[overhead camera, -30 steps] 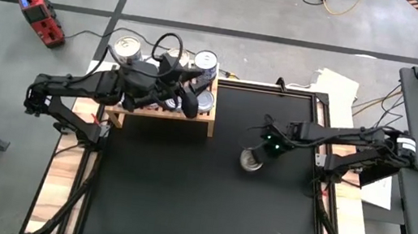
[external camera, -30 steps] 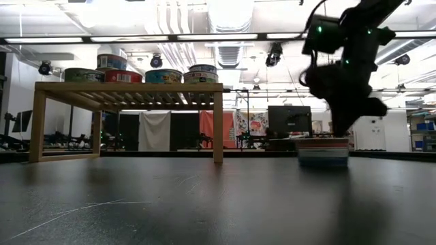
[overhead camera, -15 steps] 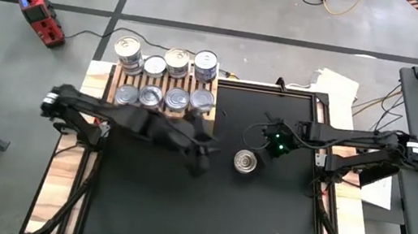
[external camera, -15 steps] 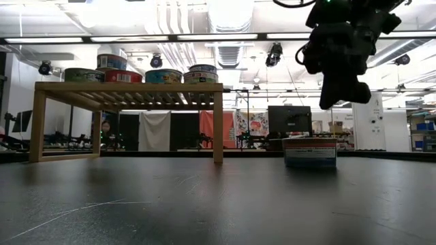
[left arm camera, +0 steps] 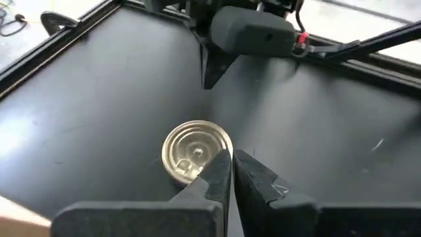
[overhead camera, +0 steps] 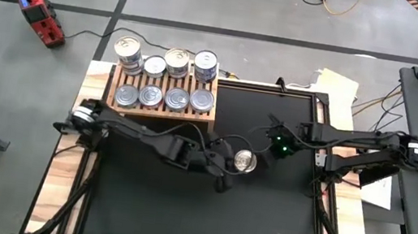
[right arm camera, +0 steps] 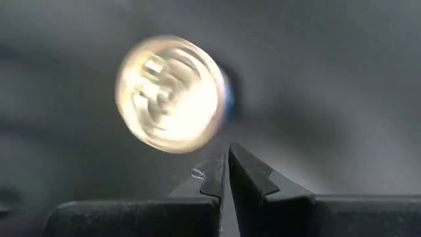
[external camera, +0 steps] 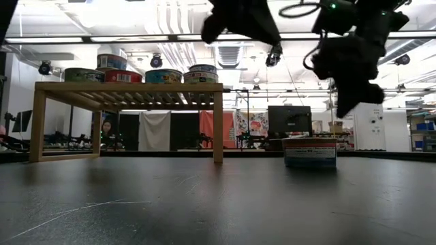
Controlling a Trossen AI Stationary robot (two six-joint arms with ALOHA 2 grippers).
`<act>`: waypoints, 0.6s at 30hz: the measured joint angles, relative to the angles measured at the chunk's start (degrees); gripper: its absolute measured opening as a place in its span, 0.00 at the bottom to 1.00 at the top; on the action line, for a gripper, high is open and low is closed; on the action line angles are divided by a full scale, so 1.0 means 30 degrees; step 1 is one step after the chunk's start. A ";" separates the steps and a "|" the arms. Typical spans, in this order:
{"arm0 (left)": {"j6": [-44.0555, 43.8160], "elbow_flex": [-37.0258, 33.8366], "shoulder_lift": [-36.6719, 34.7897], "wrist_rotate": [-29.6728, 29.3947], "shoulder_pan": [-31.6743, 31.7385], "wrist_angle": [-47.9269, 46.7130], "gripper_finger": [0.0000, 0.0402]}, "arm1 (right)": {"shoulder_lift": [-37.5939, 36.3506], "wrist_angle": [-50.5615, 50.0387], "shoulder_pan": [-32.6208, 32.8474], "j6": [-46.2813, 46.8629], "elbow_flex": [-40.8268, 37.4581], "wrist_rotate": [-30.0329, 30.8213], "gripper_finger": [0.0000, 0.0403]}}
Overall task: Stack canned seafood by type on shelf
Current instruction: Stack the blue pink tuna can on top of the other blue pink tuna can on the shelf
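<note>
So there's one can [overhead camera: 244, 161] sitting alone out on the black table [overhead camera: 260, 223], lid up, well apart from the shelf [overhead camera: 164, 98]. The shelf is over at about 10 o'clock from it and already carries eight tins in two rows.

Left gripper [overhead camera: 222, 183] is reached way out across the mat and sits just off the can at roughly 7 o'clock, above table height going by the low view. Its fingers are pinched fully together on nothing; in the left wrist view [left arm camera: 227, 161] the closed tips overlap the near rim of the lid. Right gripper [overhead camera: 268, 148] is on the opposite side, around 1 o'clock from the can, also clamped shut and empty, also hanging above it.

Both are near, honestly pretty even, the left maybe a touch closer. The can is round, so no long axis to line up with. My read is that whichever arm goes for it has to spread its fingers first and then drop straight down around the rim, because shut tips like these would just knock it
</note>
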 joint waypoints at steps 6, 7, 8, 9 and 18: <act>-0.0020 0.0007 0.1665 -0.1021 -0.0790 0.2560 0.00 | -0.1463 -0.0751 0.0000 -0.0131 -0.1120 0.0938 0.03; -0.0081 0.0004 0.1990 -0.1022 -0.0875 0.2744 0.00 | -0.1828 -0.0416 0.0000 -0.0158 -0.1416 0.1015 0.03; -0.0154 0.0000 0.2279 -0.1013 -0.0910 0.3003 0.00 | -0.2196 -0.0127 0.0000 -0.0154 -0.1695 0.1046 0.03; -0.0287 0.0000 0.2553 -0.1008 -0.0903 0.3205 0.00 | -0.2573 0.0158 0.0000 -0.0138 -0.1961 0.1047 0.03; 0.0100 0.0000 0.4677 -0.0378 -0.0366 0.7553 0.00 | -0.3858 0.1142 0.0000 0.0877 -0.3637 0.1061 0.03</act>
